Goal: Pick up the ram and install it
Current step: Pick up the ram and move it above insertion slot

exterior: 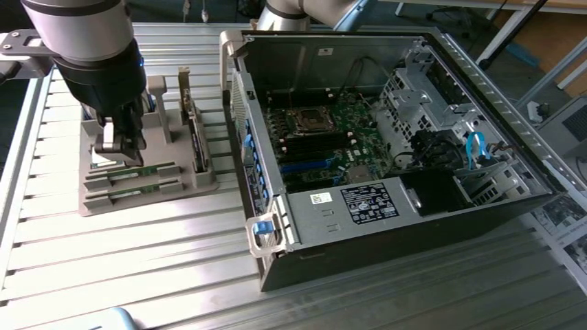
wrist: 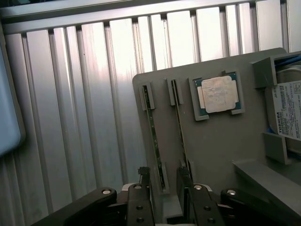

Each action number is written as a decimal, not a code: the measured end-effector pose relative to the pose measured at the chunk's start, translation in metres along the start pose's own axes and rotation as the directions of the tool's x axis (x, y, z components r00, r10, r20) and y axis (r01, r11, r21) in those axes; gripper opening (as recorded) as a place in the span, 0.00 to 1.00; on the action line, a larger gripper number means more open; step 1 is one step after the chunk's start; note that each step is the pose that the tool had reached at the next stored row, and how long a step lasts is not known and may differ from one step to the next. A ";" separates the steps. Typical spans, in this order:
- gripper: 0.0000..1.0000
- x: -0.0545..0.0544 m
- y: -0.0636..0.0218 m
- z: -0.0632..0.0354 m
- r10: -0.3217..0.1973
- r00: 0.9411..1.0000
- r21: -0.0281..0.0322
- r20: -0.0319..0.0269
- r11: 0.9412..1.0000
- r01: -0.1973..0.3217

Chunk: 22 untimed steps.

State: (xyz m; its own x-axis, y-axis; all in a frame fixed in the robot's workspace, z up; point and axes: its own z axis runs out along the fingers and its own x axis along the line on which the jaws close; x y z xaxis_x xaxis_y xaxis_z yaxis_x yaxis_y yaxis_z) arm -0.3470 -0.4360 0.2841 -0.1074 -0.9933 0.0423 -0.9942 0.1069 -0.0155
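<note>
Closest in, gripper (wrist: 163, 183) fingers (wrist: 145, 181), spread apart, nothing clamped. Between them, near end of the ram (wrist: 154, 136): thin green stick seated edge-up in a slot of the grey holder tray (wrist: 211, 141), long axis running straight away from the gripper, in line with the gap. Contact with either finger: cannot tell. Second ram stick (wrist: 181, 127) parallel, just outside one finger. Past that, processor chip (wrist: 217, 94), then hard drive (wrist: 288, 110). From the exterior view, gripper upright and low over the tray on the slatted bench (exterior: 137, 261); open computer case (exterior: 385, 137) with its motherboard (exterior: 326, 134) well apart from the gripper, beyond the tray. From the wrist view, the finer alignment of stick and gap.
</note>
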 end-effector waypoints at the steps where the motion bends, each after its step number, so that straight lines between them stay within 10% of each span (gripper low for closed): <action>1: 0.36 0.000 0.0000 0.0003 0.000 1.000 0.000 0.000 1.000 0.000; 22: 0.36 0.001 0.0006 0.0080 0.000 1.000 0.000 0.000 1.000 0.000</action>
State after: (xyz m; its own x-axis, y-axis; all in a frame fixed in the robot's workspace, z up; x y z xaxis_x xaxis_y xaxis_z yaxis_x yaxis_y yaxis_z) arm -0.3476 -0.4370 0.2761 -0.1074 -0.9933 0.0422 -0.9942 0.1068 -0.0155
